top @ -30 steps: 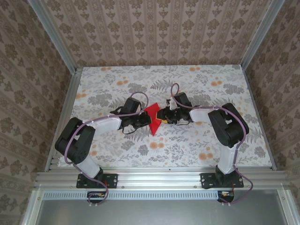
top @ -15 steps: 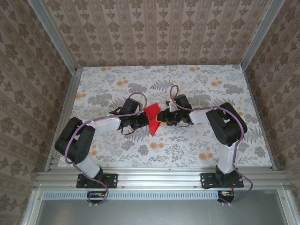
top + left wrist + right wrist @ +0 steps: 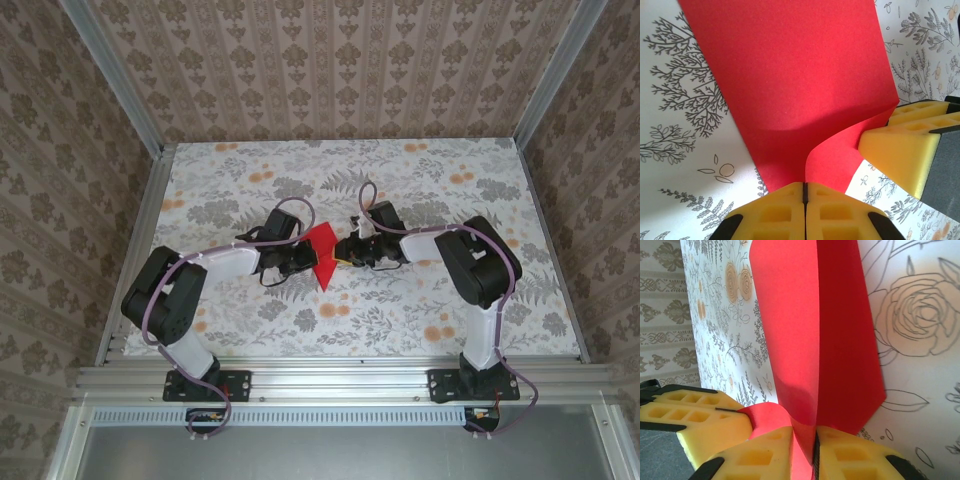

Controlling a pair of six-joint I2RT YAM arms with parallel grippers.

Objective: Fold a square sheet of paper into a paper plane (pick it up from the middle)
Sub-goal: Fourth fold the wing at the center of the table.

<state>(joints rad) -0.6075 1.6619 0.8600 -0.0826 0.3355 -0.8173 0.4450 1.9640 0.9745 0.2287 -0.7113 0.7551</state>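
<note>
The paper (image 3: 322,252) sits near the middle of the table (image 3: 430,300), slightly left of centre. It lies directly between the two grippers, which meet over it from either side. From above it looks like a red shape tapering to a point on the near side.

The left gripper (image 3: 304,262) reaches in from the left and touches the paper's left edge. In the left wrist view its yellow fingers (image 3: 775,210) are pressed together with only a thin seam between them. A curled edge of the paper runs down into that seam, so the fingers are clamped on the paper. Beyond the fingers, most of the sheet lies flat on the table and stretches away from the camera. Its right side lifts in a curve toward a yellow finger of the right gripper (image 3: 900,150), which touches that raised edge.

The right gripper (image 3: 345,252) comes in from the right and touches the paper's right edge. In the right wrist view its pads (image 3: 855,455) are not yet closed on a strip of red paper that lies in the narrow gap between them. From that gap a long crease runs away from the camera. The right-hand part lies on the table, and the left part stands up and bends over. A flap curves left into the seam of the left gripper's fingers (image 3: 695,415), just beside the right gripper's own.
</note>
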